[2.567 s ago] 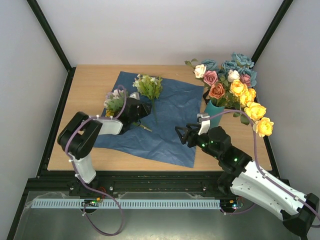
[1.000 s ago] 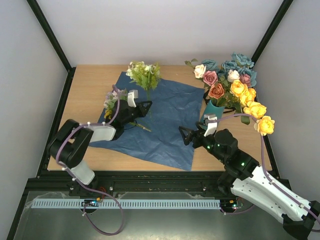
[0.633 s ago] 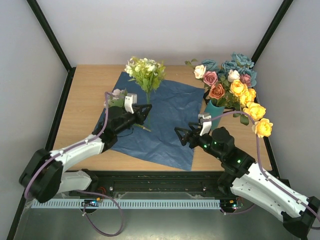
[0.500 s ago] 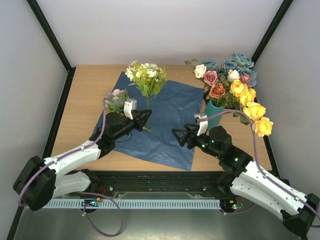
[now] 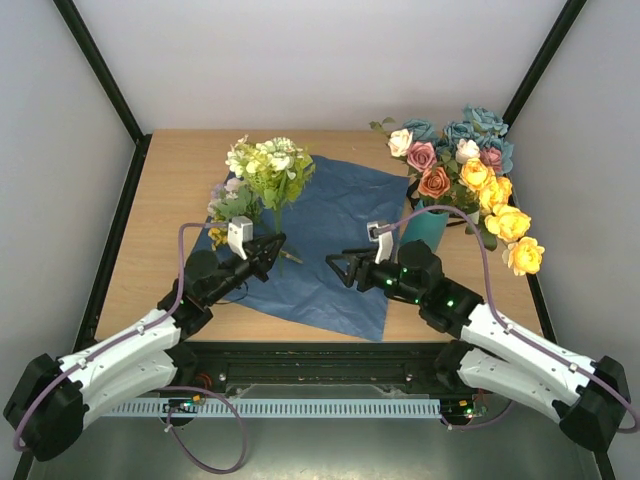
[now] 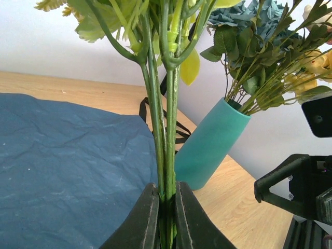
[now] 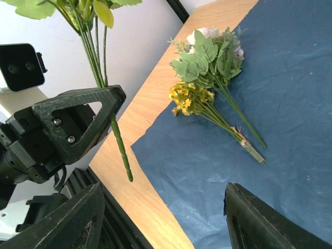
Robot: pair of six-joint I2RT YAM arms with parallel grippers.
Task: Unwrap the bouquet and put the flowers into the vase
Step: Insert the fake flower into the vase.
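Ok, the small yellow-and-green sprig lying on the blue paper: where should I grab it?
Grip the sprig by its bare stems near the bound end, from above, jaws across them: it lies flat on the blue paper, blooms bushy.

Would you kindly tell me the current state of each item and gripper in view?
left gripper: shut on the pale-green bunch, stems upright.
right gripper: open, empty, over the blue paper.
pale-green bunch: lifted, stem ends hanging free.
vase: standing, holding roses.
blue paper: unwrapped, spread flat on the table.
loose sprig: lying at the paper's left edge.
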